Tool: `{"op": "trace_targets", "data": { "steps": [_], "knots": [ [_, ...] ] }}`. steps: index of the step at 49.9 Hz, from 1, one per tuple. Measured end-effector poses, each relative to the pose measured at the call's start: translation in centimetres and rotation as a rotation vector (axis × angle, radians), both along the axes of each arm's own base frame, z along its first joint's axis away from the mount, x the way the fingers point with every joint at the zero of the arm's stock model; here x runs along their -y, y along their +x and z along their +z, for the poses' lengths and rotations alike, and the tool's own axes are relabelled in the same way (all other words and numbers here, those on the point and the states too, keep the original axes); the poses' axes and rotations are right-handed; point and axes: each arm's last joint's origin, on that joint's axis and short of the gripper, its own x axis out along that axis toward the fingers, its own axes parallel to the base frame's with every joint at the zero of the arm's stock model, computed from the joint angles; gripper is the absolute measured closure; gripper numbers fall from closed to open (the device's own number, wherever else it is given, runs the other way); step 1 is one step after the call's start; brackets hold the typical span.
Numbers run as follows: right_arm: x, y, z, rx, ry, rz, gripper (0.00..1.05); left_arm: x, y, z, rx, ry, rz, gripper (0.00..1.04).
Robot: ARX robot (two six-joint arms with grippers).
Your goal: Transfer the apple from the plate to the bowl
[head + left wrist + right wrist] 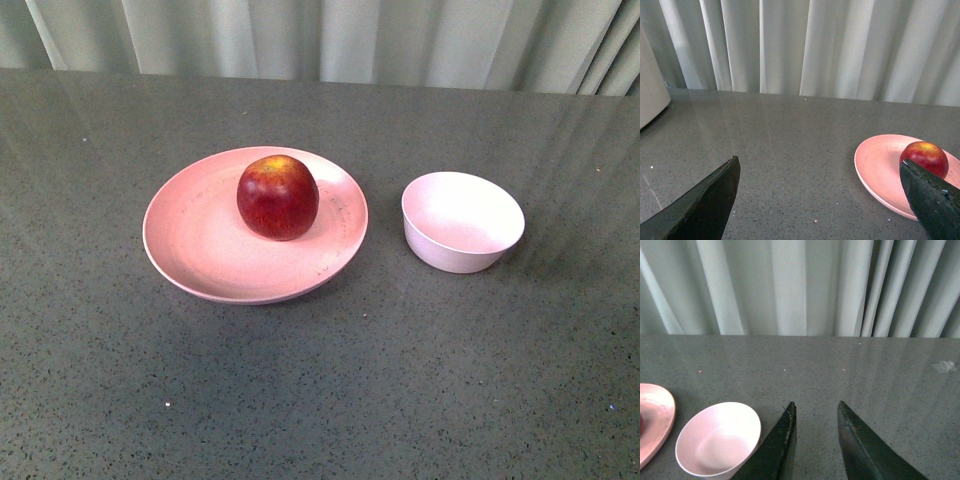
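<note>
The dark red apple with a yellow patch on top sits on the wide pink plate, a little right of and behind its middle. The small pale bowl stands empty to the right of the plate. Neither gripper shows in the front view. In the left wrist view my left gripper is open and empty, with the apple and plate ahead by one finger. In the right wrist view my right gripper is partly open and empty, beside the bowl; the plate's edge shows too.
The things stand on a dark grey speckled table. A pale curtain hangs behind its far edge. A pale rounded object stands at the edge of the left wrist view. A small pale scrap lies on the table.
</note>
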Motion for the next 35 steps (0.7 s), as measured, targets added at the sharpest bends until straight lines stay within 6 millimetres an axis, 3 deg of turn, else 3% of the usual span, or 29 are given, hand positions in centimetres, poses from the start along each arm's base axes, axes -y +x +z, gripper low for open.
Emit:
{"op": "trace_targets", "data": {
  "steps": [6,35],
  "knots": [
    [0.0,-1.5,-0.9,0.007,-0.003,-0.001,1.03,0.0,0.0,0.0,0.000,0.000,0.000,0.09],
    [0.0,-6.3,-0.7,0.010,-0.006,0.002,1.03,0.0,0.0,0.0,0.000,0.000,0.000,0.09]
  ]
}}
